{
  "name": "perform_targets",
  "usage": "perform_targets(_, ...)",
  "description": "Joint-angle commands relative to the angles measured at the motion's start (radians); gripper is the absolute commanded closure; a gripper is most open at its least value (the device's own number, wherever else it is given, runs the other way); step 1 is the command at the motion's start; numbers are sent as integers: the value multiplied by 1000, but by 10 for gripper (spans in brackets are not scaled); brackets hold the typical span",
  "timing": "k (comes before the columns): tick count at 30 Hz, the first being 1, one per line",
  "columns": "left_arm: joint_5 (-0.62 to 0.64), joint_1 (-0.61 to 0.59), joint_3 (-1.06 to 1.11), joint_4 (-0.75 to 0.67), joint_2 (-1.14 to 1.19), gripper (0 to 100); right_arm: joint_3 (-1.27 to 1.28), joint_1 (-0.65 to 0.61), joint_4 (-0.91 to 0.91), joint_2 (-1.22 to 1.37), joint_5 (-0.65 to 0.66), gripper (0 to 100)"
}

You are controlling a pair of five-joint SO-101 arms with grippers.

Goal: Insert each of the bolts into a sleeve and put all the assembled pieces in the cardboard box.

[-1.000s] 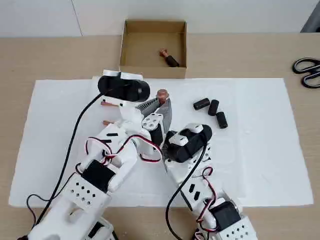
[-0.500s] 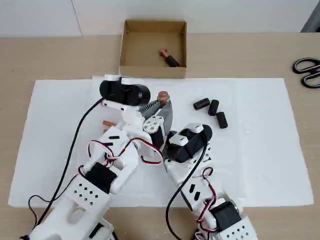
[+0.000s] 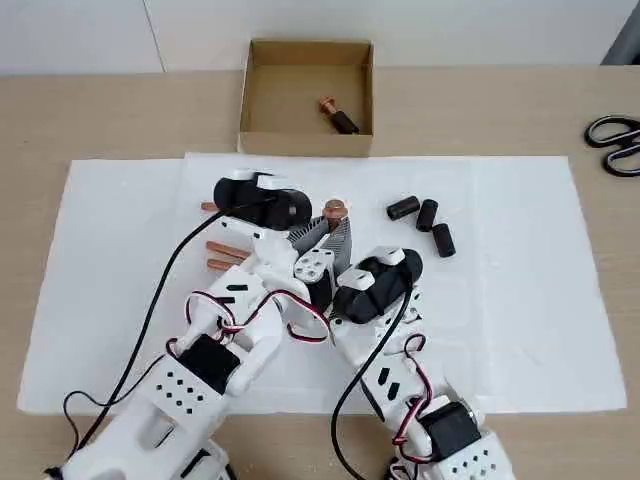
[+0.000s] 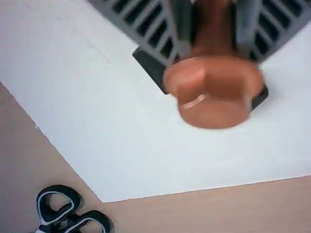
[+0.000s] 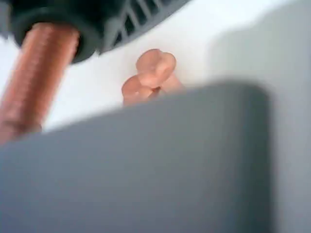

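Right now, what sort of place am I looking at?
Probably a hobby or lab workbench: a wooden table covered by a white sheet, loose bolts and black sleeves, and a cardboard box.

Light wooden table [image 3: 100, 110], covered across the middle by a wide white sheet [image 3: 520, 300], faintly creased and laid in overlapping pieces, with bare wood left along the far side and both ends; black-handled scissors [image 3: 615, 140] lying flat on the bare wood just beside the sheet's far right corner, partly cut off at the high view's edge; pale wall [image 3: 450, 25] behind the table's back edge.
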Motion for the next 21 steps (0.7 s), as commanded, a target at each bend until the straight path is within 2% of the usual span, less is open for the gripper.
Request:
perform_targets(1,8,12,7,-12,-9,994,-9,-1,-24,-21,-9,995)
perform_targets(13,6,14,21,61,-14,994,-11,1,-24,-24,-9,995)
perform_targets(21,6,17,27,163,-129,994,-12,31,-28,-27,-9,995)
